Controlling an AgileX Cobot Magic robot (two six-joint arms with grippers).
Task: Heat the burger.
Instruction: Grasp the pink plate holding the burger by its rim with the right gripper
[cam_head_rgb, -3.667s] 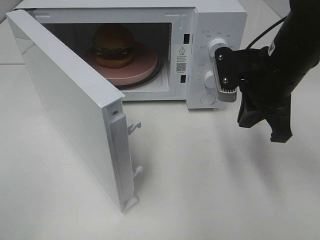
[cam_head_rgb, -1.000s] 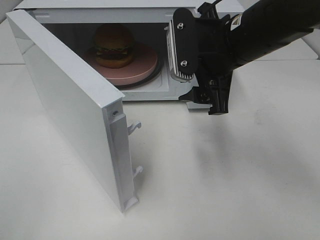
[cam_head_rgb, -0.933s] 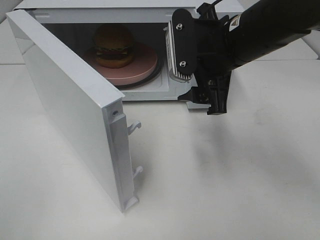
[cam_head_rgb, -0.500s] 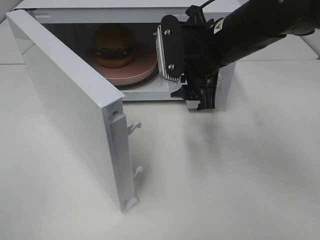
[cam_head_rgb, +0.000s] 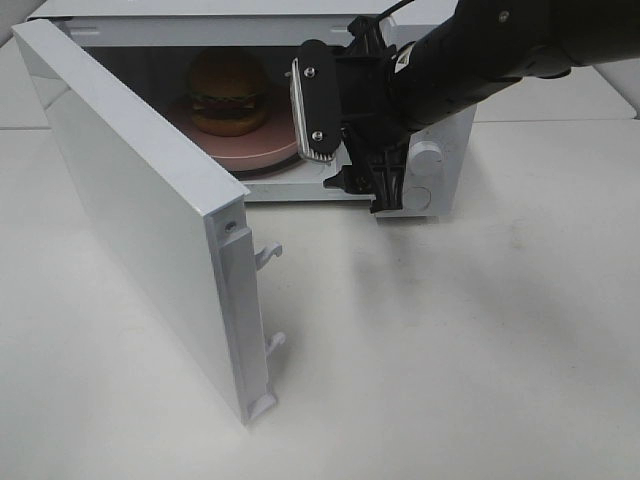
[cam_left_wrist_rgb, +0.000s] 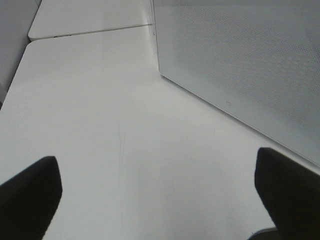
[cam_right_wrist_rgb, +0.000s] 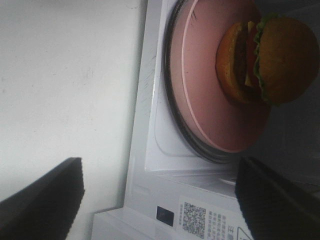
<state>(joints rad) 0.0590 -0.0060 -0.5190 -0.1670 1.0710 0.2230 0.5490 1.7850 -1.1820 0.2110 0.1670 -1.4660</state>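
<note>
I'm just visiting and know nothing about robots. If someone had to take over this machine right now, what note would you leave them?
Left claw: open, empty, over the table beside the microwave door.
Right claw: open, empty, at the mouth of the microwave, facing the burger.
Things: burger sits on the pink plate inside the microwave; door stands wide open.
Done: burger is loaded.
Left: probably draw the right claw clear, shut the door, then turn the knobs.
</note>
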